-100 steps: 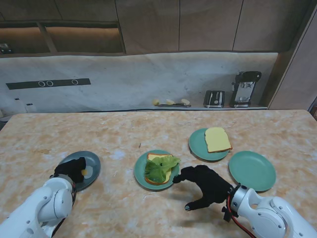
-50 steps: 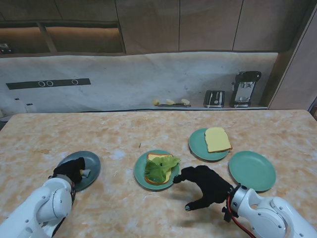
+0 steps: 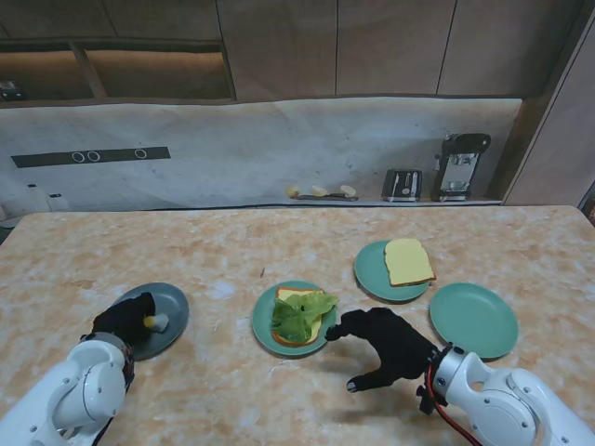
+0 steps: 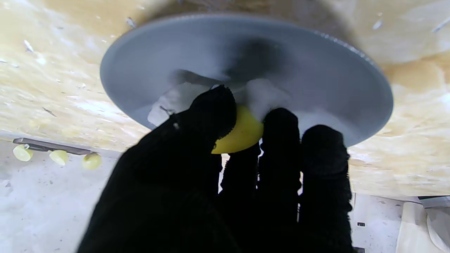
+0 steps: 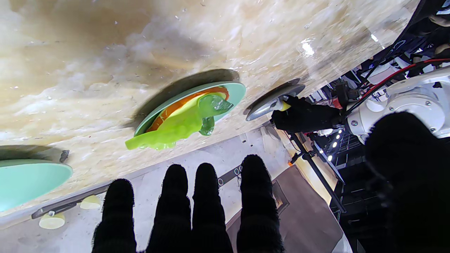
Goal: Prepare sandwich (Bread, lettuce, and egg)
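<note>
While the left robot hand (image 3: 130,318) pinches the fried egg (image 3: 154,322) between thumb and fingers over the grey plate (image 3: 172,307), the right robot hand (image 3: 383,346) hovers over the bench (image 3: 279,242) with fingers spread, grasping nothing. Landmark: the central green plate (image 3: 263,321). Four plates are visible: one grey, three green. The central green plate carries one bread slice (image 3: 290,295) topped by one lettuce leaf (image 3: 302,314). To its left lies the grey plate; the egg's yellow yolk (image 4: 242,131) shows between the fingertips (image 4: 281,119) in the left wrist view. Farther from me and to the right of the landmark, a second green plate (image 3: 369,274) holds a second bread slice (image 3: 408,261). Right of the landmark, a third green plate (image 3: 474,321) is bare. The right robot hand is just right of the landmark's rim.
</note>
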Robot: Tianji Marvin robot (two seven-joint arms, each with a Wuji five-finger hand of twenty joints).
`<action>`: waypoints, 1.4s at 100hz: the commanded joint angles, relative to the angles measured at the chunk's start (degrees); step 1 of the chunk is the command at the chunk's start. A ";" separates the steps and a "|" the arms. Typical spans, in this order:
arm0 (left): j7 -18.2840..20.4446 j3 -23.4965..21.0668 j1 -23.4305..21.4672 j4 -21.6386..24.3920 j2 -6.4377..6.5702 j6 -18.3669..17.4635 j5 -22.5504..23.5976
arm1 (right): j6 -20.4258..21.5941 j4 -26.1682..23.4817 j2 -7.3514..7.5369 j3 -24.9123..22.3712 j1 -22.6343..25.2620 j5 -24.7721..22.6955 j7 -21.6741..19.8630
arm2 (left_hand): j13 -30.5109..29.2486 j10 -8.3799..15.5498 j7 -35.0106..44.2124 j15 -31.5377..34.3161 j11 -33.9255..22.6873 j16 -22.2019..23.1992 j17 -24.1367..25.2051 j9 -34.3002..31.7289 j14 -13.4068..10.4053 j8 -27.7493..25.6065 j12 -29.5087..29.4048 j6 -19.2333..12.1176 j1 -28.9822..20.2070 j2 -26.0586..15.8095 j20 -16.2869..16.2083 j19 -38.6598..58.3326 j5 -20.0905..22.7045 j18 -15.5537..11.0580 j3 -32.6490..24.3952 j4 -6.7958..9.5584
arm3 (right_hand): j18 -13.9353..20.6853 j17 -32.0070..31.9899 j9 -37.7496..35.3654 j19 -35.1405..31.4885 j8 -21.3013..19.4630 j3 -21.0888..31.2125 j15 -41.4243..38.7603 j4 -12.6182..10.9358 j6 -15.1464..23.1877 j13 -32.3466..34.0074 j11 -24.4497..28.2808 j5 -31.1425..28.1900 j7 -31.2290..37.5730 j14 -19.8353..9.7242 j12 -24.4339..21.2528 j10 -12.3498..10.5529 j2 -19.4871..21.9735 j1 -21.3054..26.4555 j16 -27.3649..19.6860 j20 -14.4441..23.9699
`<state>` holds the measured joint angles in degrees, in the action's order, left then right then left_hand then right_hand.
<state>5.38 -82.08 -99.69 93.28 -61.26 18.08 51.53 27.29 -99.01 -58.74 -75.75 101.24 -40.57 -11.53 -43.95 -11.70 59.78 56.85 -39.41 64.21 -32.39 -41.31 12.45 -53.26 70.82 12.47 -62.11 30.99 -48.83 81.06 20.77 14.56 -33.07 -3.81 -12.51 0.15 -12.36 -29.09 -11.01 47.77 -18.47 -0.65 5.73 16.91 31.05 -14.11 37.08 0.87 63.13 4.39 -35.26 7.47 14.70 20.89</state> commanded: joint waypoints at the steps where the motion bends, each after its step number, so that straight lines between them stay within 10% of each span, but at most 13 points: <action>1: 0.62 -0.23 -0.36 0.85 -0.10 -0.35 -0.21 | -0.35 -0.30 -0.35 0.09 0.54 0.10 -0.66 | 0.06 -0.40 -0.11 -0.55 -1.34 -0.64 -0.37 -2.19 0.62 0.70 1.24 1.06 -4.98 -1.58 -0.85 0.15 0.88 1.30 -1.25 -0.09 | -0.24 -0.30 -0.56 1.17 0.21 -0.64 -0.61 1.26 1.15 1.06 0.64 0.49 -0.21 -0.57 -46.82 -0.91 0.36 -1.01 1.29 0.68; 57: 2.56 -1.23 -0.97 8.91 -0.33 -5.90 -5.41 | -1.79 -0.33 -0.71 -0.04 1.44 -0.80 1.21 | -0.78 -0.46 -0.37 -0.81 -0.54 -0.40 -0.74 -3.37 1.32 1.05 1.67 0.97 -4.83 -0.47 -1.19 0.65 1.99 1.92 -1.79 -0.33 | -0.17 -0.33 -0.88 0.92 0.08 -0.67 -0.76 1.23 1.04 1.12 0.79 0.21 0.09 -0.56 -46.76 -0.81 0.38 -0.84 1.22 0.41; 140: 10.72 18.34 17.97 3.29 0.03 -11.08 -23.11 | -2.24 -1.69 -1.06 -4.18 4.73 -3.83 3.36 | -0.98 0.22 -0.50 -1.08 0.41 -0.56 -1.02 -4.14 0.76 1.21 2.04 -0.30 -3.55 -0.34 -1.18 0.69 2.71 1.55 -1.85 -0.12 | -1.47 -0.66 -1.42 0.92 0.07 -0.58 -0.80 1.24 0.79 1.20 0.92 0.36 -0.02 -0.43 -46.66 -0.75 0.02 -0.96 1.18 -0.41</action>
<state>15.52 -64.40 -82.42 96.60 -60.41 7.31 28.48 24.98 -100.29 -59.44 -79.94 105.07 -44.26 -7.60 -44.27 -12.45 59.27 56.26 -37.74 64.21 -32.84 -42.74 13.63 -52.59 70.92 12.93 -63.17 31.00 -48.89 81.07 22.30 15.37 -33.06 -3.84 -13.55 0.21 -12.42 -29.08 -11.01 47.74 -19.08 -0.66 5.73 17.52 31.28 -14.12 37.08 0.87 63.13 4.39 -35.22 7.47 14.70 20.89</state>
